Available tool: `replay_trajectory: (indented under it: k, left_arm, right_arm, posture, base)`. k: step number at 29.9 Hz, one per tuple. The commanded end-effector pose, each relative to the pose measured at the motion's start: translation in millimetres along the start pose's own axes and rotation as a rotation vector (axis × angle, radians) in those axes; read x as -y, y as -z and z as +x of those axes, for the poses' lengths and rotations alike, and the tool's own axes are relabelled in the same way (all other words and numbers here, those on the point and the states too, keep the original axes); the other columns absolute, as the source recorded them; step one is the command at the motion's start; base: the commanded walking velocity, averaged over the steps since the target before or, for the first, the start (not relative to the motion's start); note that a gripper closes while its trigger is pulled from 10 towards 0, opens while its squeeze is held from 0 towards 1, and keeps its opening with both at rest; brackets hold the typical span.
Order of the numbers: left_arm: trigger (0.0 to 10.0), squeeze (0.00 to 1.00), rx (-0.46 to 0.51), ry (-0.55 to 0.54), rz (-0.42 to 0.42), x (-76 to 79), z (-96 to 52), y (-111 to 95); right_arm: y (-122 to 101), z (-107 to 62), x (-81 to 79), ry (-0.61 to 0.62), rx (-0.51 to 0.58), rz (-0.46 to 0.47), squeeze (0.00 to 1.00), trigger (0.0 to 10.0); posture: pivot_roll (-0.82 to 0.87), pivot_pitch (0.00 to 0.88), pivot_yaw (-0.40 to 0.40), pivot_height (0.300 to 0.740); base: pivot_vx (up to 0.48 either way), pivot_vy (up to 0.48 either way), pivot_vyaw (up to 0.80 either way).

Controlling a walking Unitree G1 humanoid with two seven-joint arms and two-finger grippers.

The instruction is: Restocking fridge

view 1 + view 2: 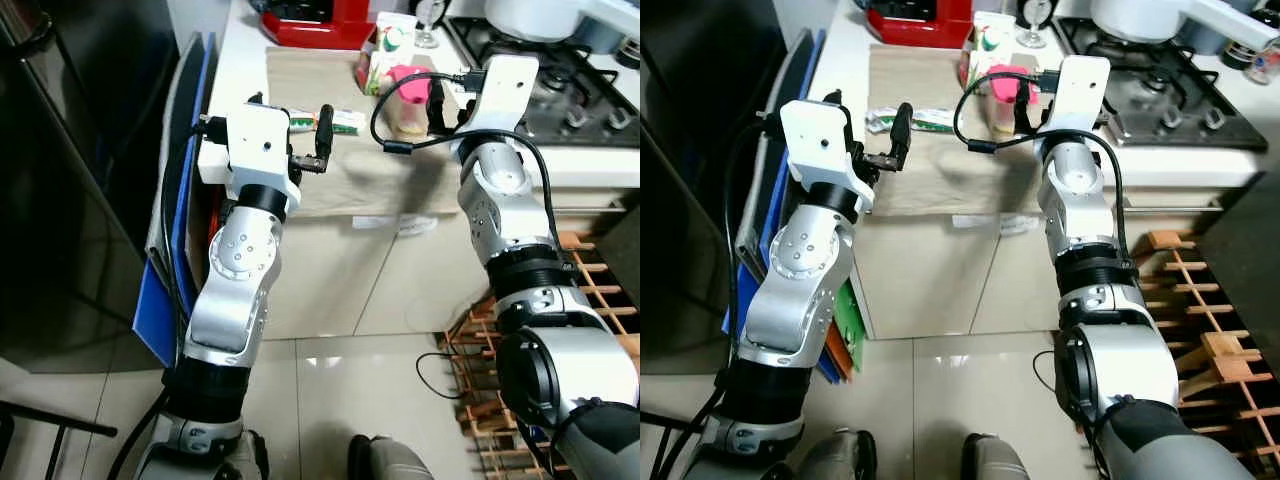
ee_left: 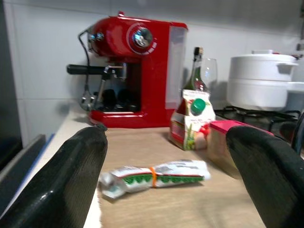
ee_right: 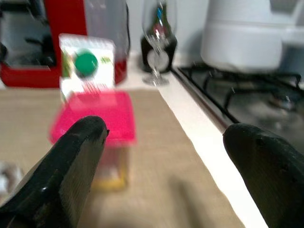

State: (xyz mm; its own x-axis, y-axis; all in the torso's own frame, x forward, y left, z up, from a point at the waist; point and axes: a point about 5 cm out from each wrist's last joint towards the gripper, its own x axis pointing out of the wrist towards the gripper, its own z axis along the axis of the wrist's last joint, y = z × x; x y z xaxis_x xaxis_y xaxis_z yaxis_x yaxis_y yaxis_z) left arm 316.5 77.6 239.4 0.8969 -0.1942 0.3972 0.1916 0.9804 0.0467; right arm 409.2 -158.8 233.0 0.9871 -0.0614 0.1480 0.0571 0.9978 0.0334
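A white-and-green packet (image 1: pixel 345 121) with an orange band lies on the beige mat (image 1: pixel 310 75) on the counter. My left gripper (image 1: pixel 318 145) hovers open at the counter's front edge, just short of the packet (image 2: pixel 154 176), and holds nothing. Behind the packet stand a carton with a green cap (image 1: pixel 388 50) and a pink-lidded container (image 1: pixel 408 95). My right gripper (image 1: pixel 445 105) is open right beside that container (image 3: pixel 102 123), with the carton (image 3: pixel 85 66) behind it. Its fingers (image 3: pixel 71 161) hold nothing.
A red coffee machine (image 1: pixel 320 22) stands at the back of the counter, with a wine glass (image 3: pixel 159 42) and a dark bottle (image 2: pixel 197 71) beside it. A gas hob (image 1: pixel 575 80) carries a white pot (image 1: pixel 530 15). The dark fridge (image 1: pixel 70 200) is at my left, blue boards (image 1: pixel 195 150) beside it. A wooden rack (image 1: pixel 590 290) stands at right.
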Motion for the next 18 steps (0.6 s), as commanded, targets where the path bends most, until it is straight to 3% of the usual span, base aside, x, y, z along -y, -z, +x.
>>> replay_trajectory:
  k: [1,5,6,7,8,9,10,11,12,14,16,18]
  left_arm:
    - [10.0,0.00,-0.001,0.012,0.001,2.5,-2.2,-1]
    - [10.0,0.00,-0.025,0.014,-0.002,-4.6,-11.3,0]
    - [10.0,0.00,-0.055,-0.010,-0.002,-23.1,-29.7,-2]
    - [10.0,0.00,-0.055,-0.010,-0.002,-23.1,-29.7,-2]
    - [10.0,0.00,-0.063,-0.019,0.000,-29.3,-36.8,-3]
    - [10.0,0.00,-0.053,-0.055,0.047,-41.7,-49.7,-12]
    - [10.0,0.00,-0.053,-0.055,0.047,-41.7,-49.7,-12]
    - [10.0,0.00,-0.042,-0.073,0.079,-45.4,-53.2,-16]
    - [10.0,0.00,0.003,-0.114,0.140,-50.2,-54.1,-24]
    - [10.0,0.00,0.045,-0.127,0.166,-48.9,-51.4,-28]
    - [10.0,0.00,0.048,-0.124,0.180,-45.4,-47.5,-25]
    - [10.0,0.00,0.044,-0.089,0.172,-36.9,-39.5,-19]
  right_arm:
    - [-8,2.1,2.2,0.006,0.031,-0.005,0.00,10.0]
    - [-25,-11.2,2.3,0.042,0.192,-0.113,0.00,10.0]
    - [-32,-35.6,4.7,0.070,0.295,-0.148,0.00,10.0]
    - [-32,-35.6,4.7,0.070,0.295,-0.148,0.00,10.0]
    - [-33,-46.0,6.3,0.081,0.330,-0.156,0.00,10.0]
    - [-30,-76.6,11.0,0.092,0.383,-0.174,0.00,10.0]
    - [-30,-76.6,11.0,0.092,0.383,-0.174,0.00,10.0]
    - [-28,-91.0,13.4,0.098,0.405,-0.173,0.00,10.0]
    - [-21,-119.4,15.5,0.091,0.443,-0.184,0.00,10.0]
    - [-9,-139.8,16.4,0.073,0.433,-0.197,0.00,10.0]
    - [-4,-150.9,16.7,0.061,0.424,-0.211,0.00,10.0]
    - [-3,-148.1,14.7,0.051,0.415,-0.202,0.00,10.0]
  posture:
    - [0.00,0.182,-0.030,0.732]
    - [-0.01,0.174,-0.046,0.732]
    - [-0.02,0.172,-0.049,0.732]
    - [-0.02,0.172,-0.049,0.732]
    - [-0.03,0.168,-0.051,0.732]
    - [-0.03,0.158,-0.052,0.732]
    - [-0.03,0.158,-0.052,0.732]
    - [-0.03,0.158,-0.052,0.732]
    - [-0.04,0.128,-0.054,0.732]
    - [-0.04,0.123,-0.054,0.732]
    - [-0.04,0.103,-0.052,0.732]
    - [-0.07,0.082,-0.032,0.732]
  base:
    - [0.000,0.000,0.00]
    - [0.000,0.000,0.00]
    - [0.000,0.000,0.00]
    - [0.000,0.000,0.00]
    - [0.000,0.000,0.00]
    - [0.000,0.000,0.00]
    - [0.000,0.000,0.00]
    - [0.000,0.000,0.00]
    - [0.000,0.000,0.00]
    - [0.000,0.000,0.00]
    - [0.000,0.000,0.00]
    - [0.000,0.000,0.00]
